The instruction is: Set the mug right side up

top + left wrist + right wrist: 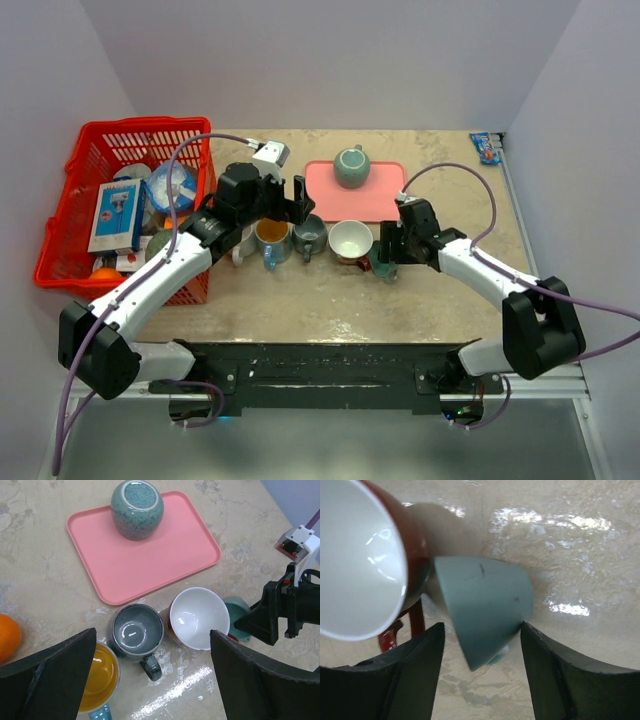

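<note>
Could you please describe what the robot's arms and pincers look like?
The left arm and right arm have white links, bulky black joints and a looping purple cable each. The left pincer and right pincer have two broad black fingers.

White arm links (160, 280), black joints (540, 335), purple cables (470, 175).

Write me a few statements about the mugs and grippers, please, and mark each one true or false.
1. The pink tray holds one round green cup. True.
2. The left gripper is shut on a grey mug. False: it hangs open, holding nothing.
3. The teal mug sits inside the right gripper. True.
4. The white-lined mug is upside down. False: its opening faces up.
5. The red basket stands on the right. False: it is on the left.
</note>
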Robot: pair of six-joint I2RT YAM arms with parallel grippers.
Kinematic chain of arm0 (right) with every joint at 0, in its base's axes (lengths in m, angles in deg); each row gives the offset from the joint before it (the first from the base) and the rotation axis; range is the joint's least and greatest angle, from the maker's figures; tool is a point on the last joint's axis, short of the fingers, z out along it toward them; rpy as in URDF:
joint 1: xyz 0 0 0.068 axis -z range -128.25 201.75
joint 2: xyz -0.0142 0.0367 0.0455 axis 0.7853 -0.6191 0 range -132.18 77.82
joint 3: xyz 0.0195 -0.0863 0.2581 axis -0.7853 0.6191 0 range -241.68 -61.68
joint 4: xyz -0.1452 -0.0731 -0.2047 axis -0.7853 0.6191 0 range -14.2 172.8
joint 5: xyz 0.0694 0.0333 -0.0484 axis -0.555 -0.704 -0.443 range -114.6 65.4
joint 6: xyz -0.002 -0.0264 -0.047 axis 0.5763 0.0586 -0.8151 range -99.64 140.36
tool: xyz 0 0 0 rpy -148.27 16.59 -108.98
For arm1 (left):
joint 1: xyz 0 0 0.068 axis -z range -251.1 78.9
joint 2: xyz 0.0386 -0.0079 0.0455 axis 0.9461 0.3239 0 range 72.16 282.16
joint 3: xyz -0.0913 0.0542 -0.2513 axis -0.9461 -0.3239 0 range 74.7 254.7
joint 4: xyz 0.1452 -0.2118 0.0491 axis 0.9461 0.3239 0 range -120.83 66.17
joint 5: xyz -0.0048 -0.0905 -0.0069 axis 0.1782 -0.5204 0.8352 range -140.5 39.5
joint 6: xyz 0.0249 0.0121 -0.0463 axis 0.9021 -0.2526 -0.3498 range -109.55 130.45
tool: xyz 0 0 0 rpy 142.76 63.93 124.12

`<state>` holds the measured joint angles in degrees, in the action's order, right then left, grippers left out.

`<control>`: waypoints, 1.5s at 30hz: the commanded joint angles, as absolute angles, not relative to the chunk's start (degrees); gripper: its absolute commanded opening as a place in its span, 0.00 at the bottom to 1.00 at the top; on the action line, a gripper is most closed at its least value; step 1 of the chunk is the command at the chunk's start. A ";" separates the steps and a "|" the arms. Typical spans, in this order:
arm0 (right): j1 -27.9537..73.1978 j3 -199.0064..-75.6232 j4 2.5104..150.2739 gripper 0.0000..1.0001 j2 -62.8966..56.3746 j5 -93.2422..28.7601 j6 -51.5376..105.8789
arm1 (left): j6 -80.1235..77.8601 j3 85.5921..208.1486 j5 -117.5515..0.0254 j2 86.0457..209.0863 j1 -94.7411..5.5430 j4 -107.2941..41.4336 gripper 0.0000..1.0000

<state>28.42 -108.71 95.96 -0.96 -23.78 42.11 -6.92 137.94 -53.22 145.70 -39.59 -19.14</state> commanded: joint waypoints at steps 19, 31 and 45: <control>37.06 -99.75 80.55 0.30 -1.19 -33.99 48.30 | -6.08 138.33 -52.70 144.85 -39.90 -19.67 0.99; 40.85 -104.30 81.59 0.45 -3.74 -43.85 55.24 | -6.34 137.81 -53.05 144.84 -39.90 -19.84 0.99; 42.87 -104.49 85.64 0.37 -5.06 -44.11 58.24 | -6.51 137.54 -53.14 144.67 -39.90 -19.84 0.99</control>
